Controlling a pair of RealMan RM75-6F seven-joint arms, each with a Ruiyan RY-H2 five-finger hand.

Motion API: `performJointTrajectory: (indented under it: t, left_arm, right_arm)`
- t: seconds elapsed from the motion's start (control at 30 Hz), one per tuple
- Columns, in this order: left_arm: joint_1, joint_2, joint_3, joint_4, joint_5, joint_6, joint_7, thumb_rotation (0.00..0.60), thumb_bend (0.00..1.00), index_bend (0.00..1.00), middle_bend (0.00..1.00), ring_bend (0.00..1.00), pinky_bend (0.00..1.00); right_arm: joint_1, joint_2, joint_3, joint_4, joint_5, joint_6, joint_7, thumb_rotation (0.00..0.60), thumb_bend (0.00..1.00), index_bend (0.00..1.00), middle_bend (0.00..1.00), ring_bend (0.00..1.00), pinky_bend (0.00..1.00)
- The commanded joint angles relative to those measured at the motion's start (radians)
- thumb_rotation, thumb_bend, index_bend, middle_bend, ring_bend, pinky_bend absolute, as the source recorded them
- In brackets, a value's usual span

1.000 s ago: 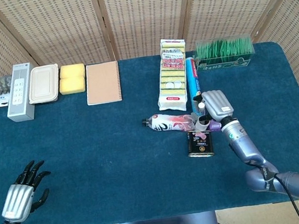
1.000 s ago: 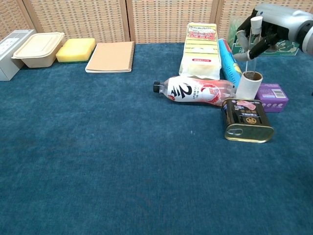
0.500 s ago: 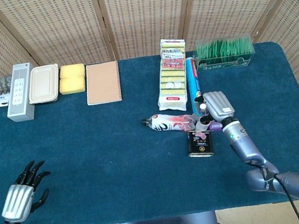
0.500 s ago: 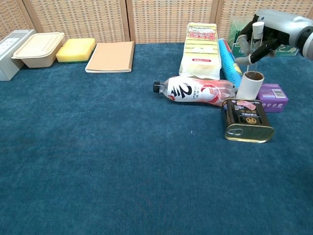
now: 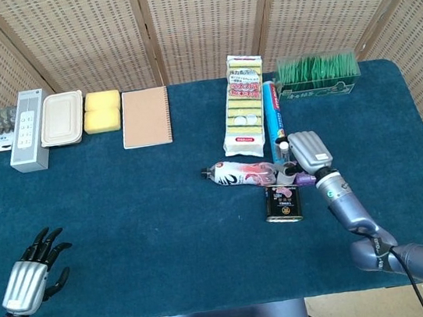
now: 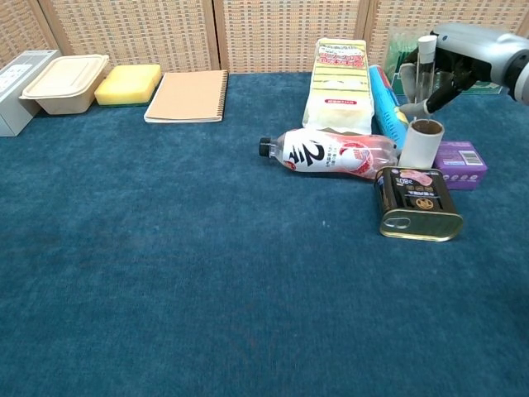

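My right hand (image 5: 309, 149) (image 6: 469, 51) hovers over the cluster of items right of centre and grips the clear, white-capped handle of a lint roller (image 6: 421, 142). The roll hangs upright, low, next to a purple box (image 6: 461, 164) and behind a dark tin can (image 5: 282, 204) (image 6: 418, 203). A plastic bottle (image 5: 241, 174) (image 6: 329, 153) lies on its side just left of the roll. My left hand (image 5: 32, 272) floats at the table's near left corner, fingers apart and holding nothing; the chest view does not show it.
Behind the cluster lie a blue tube (image 5: 271, 114), a sponge pack (image 5: 245, 106) and a green box (image 5: 318, 74). Along the far left edge sit a brown notebook (image 5: 145, 117), a yellow sponge (image 5: 102, 111), a beige container (image 5: 62, 119) and a grey box (image 5: 27, 130).
My right hand has drifted slightly right with the lint roller, and the handle stands more upright. The left hand has not moved.
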Motion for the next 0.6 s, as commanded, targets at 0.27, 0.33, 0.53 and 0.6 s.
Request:
performJointTrajectory:
  t: [0.27,0.33,0.53,0.6]
  left_arm:
    - [0.000,0.001,0.000,0.000,0.000,0.001,-0.001,0.600,0.35,0.29,0.14,0.04,0.27]
    - [0.000,0.001,0.000,-0.001,0.000,0.001,-0.001,0.600,0.36,0.29,0.14,0.05,0.27]
    - [0.000,0.001,0.000,0.000,0.001,-0.001,-0.001,0.600,0.35,0.29,0.14,0.05,0.27]
    - [0.000,0.001,0.001,-0.001,0.001,0.000,-0.002,0.600,0.35,0.29,0.14,0.05,0.27]
  right_arm:
    - [-0.005,0.013,0.000,-0.011,-0.006,-0.002,-0.004,0.600,0.34,0.51,0.48,0.45,0.52]
    - [-0.005,0.019,0.002,-0.019,-0.005,-0.003,-0.007,0.600,0.34,0.50,0.47,0.45,0.52]
    - [-0.007,0.038,0.008,-0.041,0.001,-0.005,-0.014,0.600,0.34,0.47,0.45,0.42,0.49]
    - [-0.009,0.045,0.009,-0.048,0.004,-0.006,-0.018,0.600,0.34,0.46,0.44,0.41,0.48]
